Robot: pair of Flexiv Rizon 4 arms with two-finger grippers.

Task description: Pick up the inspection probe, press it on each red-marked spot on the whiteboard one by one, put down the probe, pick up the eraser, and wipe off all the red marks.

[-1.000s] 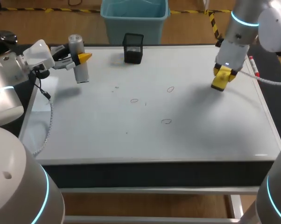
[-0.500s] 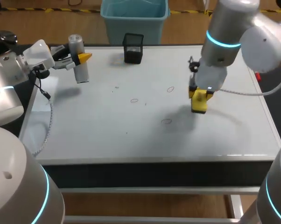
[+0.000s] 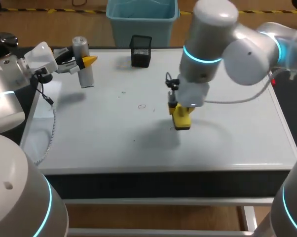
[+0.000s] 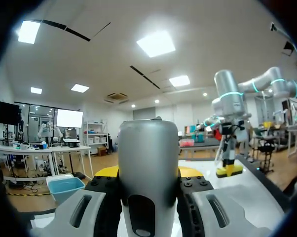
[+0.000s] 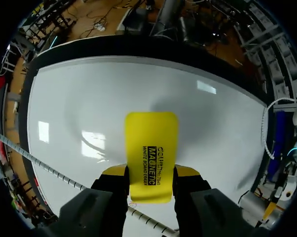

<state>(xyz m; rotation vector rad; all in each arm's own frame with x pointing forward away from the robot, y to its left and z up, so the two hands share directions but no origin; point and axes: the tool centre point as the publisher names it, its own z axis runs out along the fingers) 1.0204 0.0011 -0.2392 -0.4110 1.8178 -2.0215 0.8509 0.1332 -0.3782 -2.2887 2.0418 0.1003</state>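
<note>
The left arm (image 3: 5, 106) and right arm (image 3: 247, 52) are smooth silver-white tubes with glowing cyan rings (image 3: 202, 59) and thin cables (image 3: 54, 129). The left gripper (image 4: 149, 172) and right gripper (image 5: 151, 171) have black fingers (image 4: 105, 195) with yellow tips (image 5: 187, 171).

Item count on the table
1 whiteboard (image 3: 237, 143), 1 probe (image 3: 87, 76), 1 yellow eraser (image 3: 182, 123), 1 black box (image 3: 140, 50), 2 red marks (image 3: 142, 106) visible, 2 grippers: left gripper (image 3: 83, 61), right gripper (image 3: 181, 112).

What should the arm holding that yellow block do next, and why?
Probably slide the yellow block eraser, held in the right gripper, leftwards along the whiteboard onto the small red ring, which shows unwiped.
</note>
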